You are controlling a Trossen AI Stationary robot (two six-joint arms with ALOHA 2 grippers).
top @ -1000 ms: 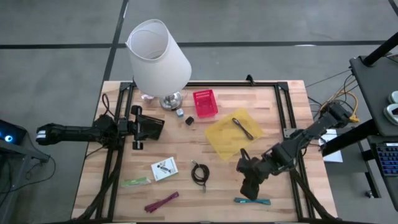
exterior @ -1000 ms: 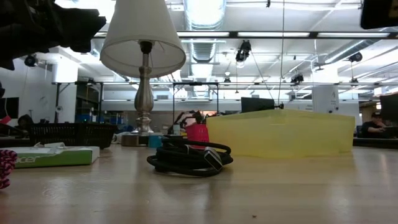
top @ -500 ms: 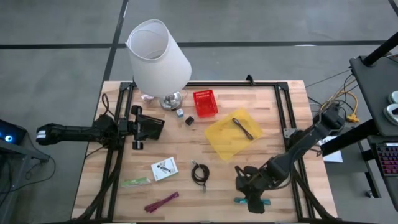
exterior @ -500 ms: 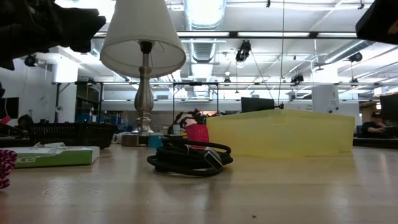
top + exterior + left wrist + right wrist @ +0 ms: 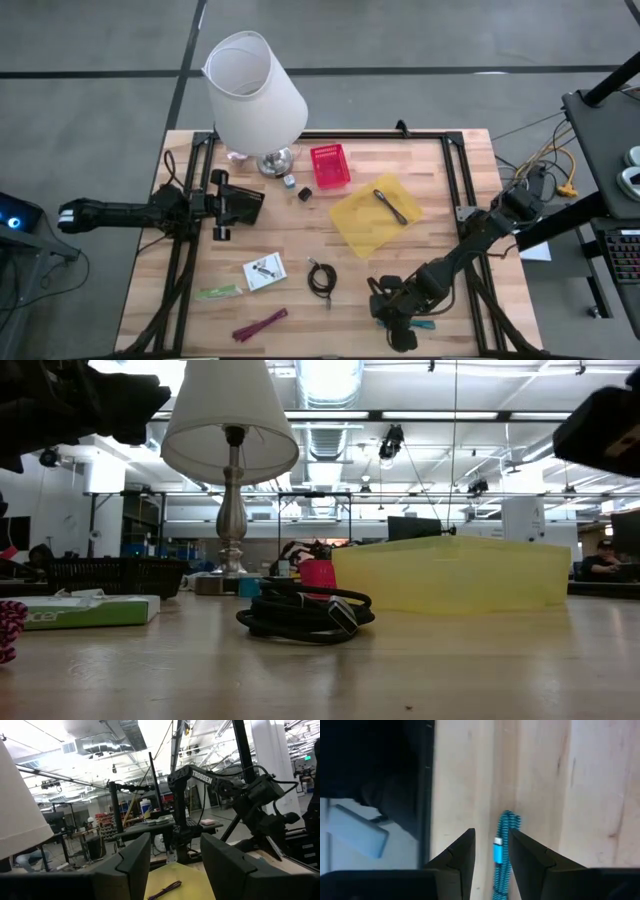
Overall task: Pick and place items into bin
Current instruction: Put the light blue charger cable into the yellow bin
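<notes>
My right gripper (image 5: 398, 320) hangs open near the table's near edge, pointing steeply down. Its fingers stand on either side of the teal tie (image 5: 501, 851) without visibly touching it. The tie lies flat on the wood (image 5: 424, 324). A purple tie (image 5: 390, 205) lies in the yellow bin (image 5: 352, 225). A black coiled cable (image 5: 321, 278), a white card packet (image 5: 263, 272), a green strip (image 5: 218, 292), a maroon tie (image 5: 260, 324) and a tiny dark cube (image 5: 304, 194) lie loose on the table. My left gripper (image 5: 240, 205) waits open at the left, empty.
A big white lamp (image 5: 255, 90) stands at the far left beside a red basket (image 5: 330, 165). Black frame rails (image 5: 470, 200) run along the table's sides. The table's edge rail (image 5: 426, 795) lies close beside the teal tie, with the floor beyond it.
My right gripper has sunk toward the teal tie and shifted a little toward the table's near edge, rolling about its own line as it went. In the low view its dark body has come down into the upper right corner. The items lie as before.
</notes>
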